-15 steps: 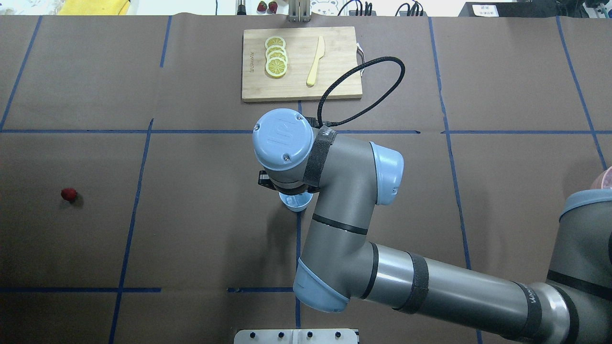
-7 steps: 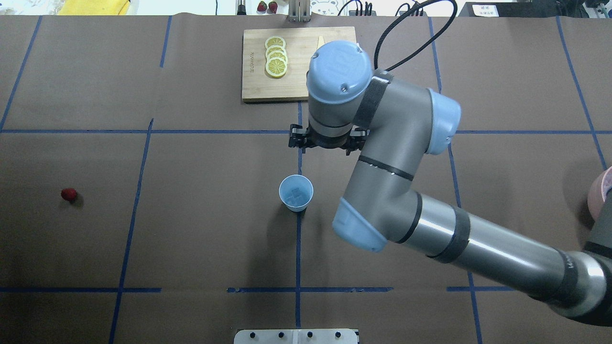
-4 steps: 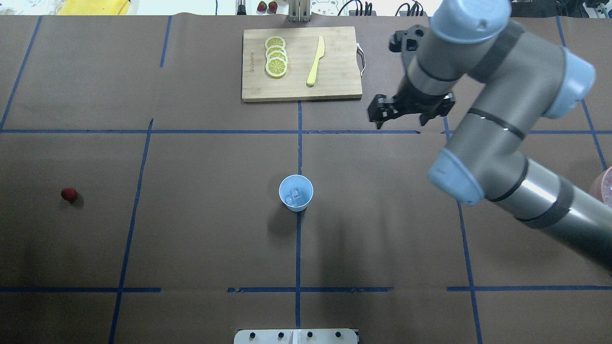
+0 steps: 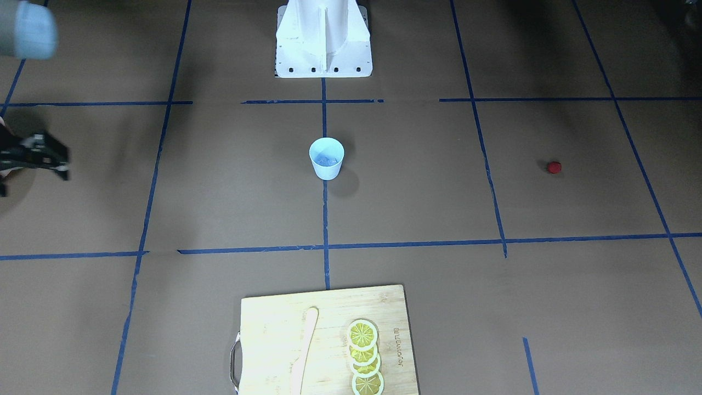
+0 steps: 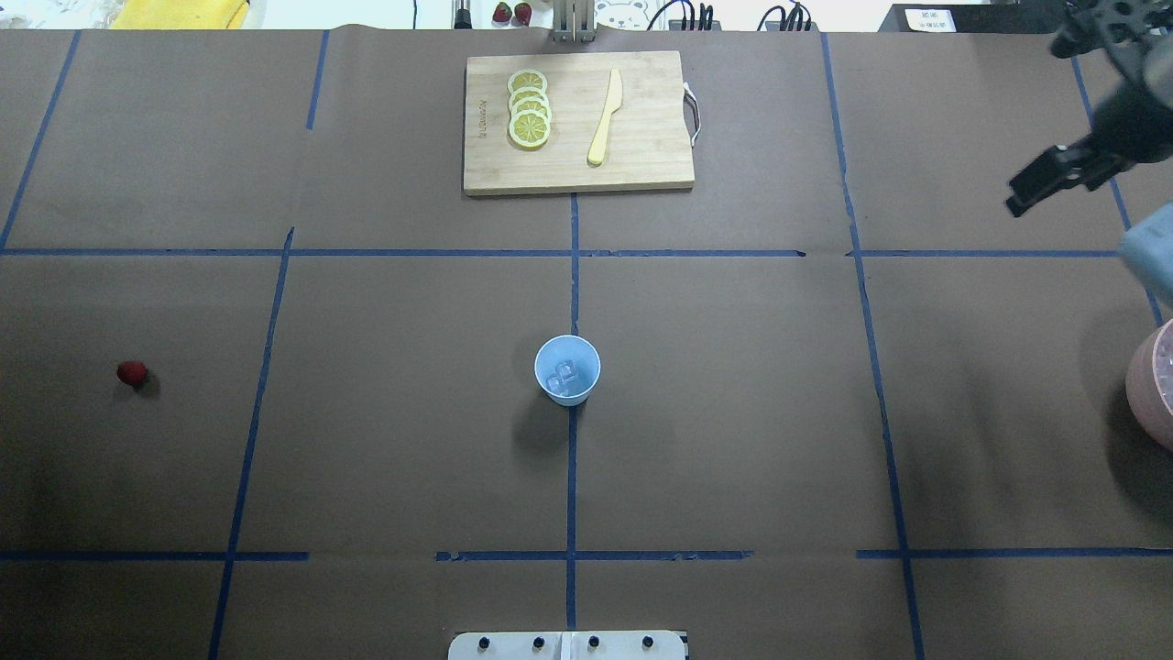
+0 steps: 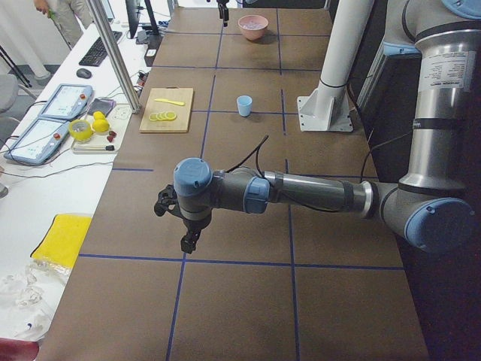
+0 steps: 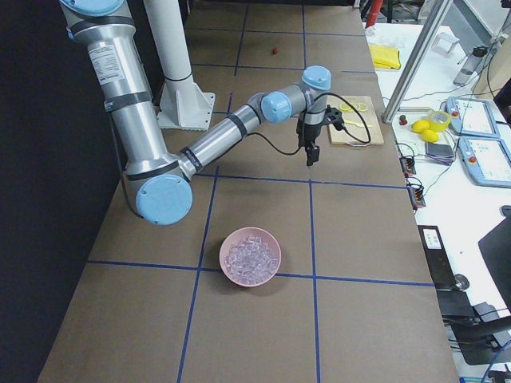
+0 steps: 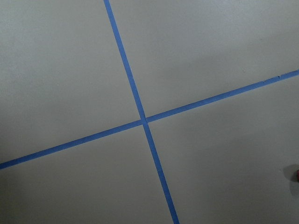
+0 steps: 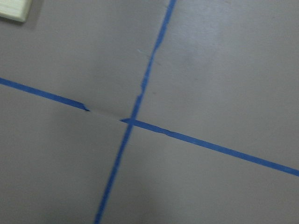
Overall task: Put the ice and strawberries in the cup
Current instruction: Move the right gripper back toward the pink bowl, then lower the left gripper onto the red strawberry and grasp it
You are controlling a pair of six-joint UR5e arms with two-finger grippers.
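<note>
Brown paper-covered surface [image 5: 412, 440], gridded with blue tape lines [image 5: 572, 477]. Light blue tapered plastic cup [image 4: 327, 171], plain; pale translucent ice lumps [image 5: 563, 375] inside. Small dark red strawberry [image 5: 132, 371]. Pale bamboo cutting board [image 5: 641, 119]: yellow white-rimmed lemon slices [image 5: 530, 130], cream-yellow plastic knife [image 5: 606, 117]. Pink round bowl [image 7: 249, 281]. Grey right robot arm [image 7: 223, 128], light blue joint caps.

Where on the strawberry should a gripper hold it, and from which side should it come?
Grip the strawberry across its round middle, coming straight down from above. It is small and roundish and lies alone on the flat table with nothing standing near it, so probably any finger direction works.
</note>
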